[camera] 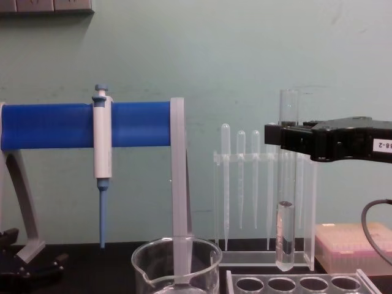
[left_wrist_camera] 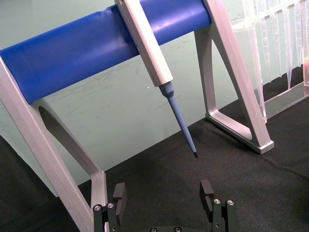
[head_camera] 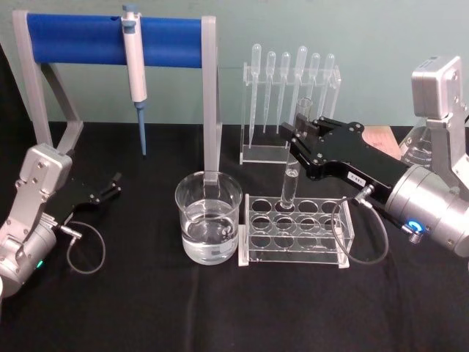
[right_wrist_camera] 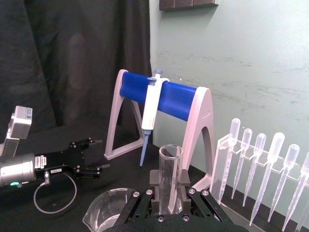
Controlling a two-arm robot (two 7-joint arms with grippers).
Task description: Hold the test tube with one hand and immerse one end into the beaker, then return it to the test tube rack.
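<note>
My right gripper [head_camera: 299, 138] is shut on the test tube [head_camera: 291, 185], a clear glass tube held upright by its upper part. In the chest view the test tube [camera: 285, 236] hangs with its rounded bottom just above the clear rack [camera: 294, 283]. In the right wrist view the open mouth of the test tube [right_wrist_camera: 170, 159] stands up between the gripper's black fingers [right_wrist_camera: 155, 180]. The beaker [head_camera: 209, 218], wide and partly filled with clear liquid, stands on the black table left of the rack [head_camera: 253, 253]. My left gripper [head_camera: 113, 183] rests open at the far left, away from both.
A blue-barred stand [head_camera: 110, 37] holding a white-and-blue pipettor [head_camera: 134, 66] rises behind the beaker. A clear holder of plastic pipettes [head_camera: 289, 88] stands behind the rack. A pink box [camera: 354, 245] and a glass flask [head_camera: 419, 147] sit at the back right.
</note>
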